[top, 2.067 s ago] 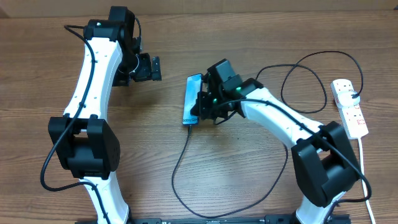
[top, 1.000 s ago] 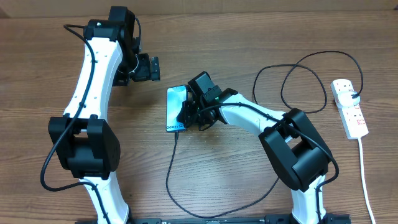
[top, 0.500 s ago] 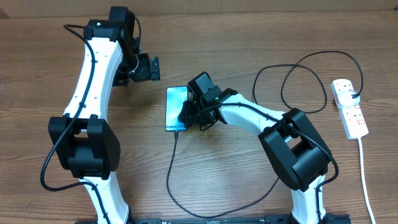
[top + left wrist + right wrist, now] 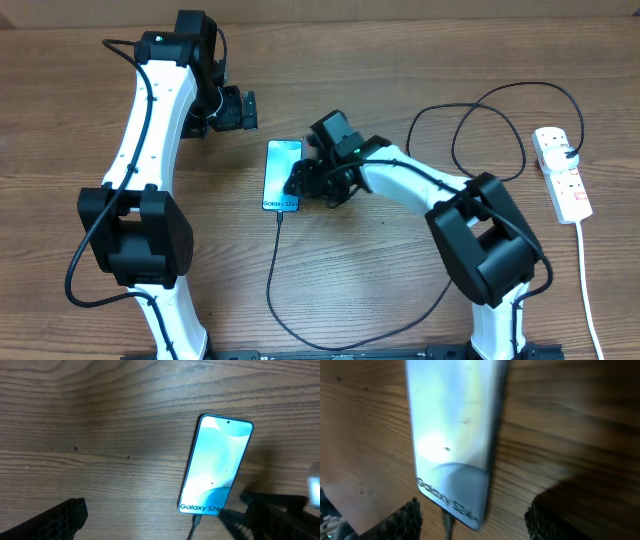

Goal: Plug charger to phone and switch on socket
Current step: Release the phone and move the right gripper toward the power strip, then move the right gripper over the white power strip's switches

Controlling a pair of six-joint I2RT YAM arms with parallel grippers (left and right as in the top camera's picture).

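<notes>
Glowing phone [image 4: 282, 175]: flat, screen up, mid-counter, clear of every edge.
Charger [image 4: 272, 272]: tip meets the phone's "Galaxy S24" end and the cable trails toward the near edge, so plugging looks done.
Right gripper [image 4: 303, 180]: fingers apart, holding nothing, just beside the phone.
Left gripper [image 4: 244, 110]: fingers apart, idle nearer the far edge.
Socket [image 4: 562, 172]: by the right edge, well apart from both grippers; its switch is probably next.
Views: the wrist cameras show the plug joint close up; only the overhead view shows the socket.

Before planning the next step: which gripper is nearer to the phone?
Right. The right gripper is close beside the phone; the left gripper hangs apart beyond its top end.
</notes>
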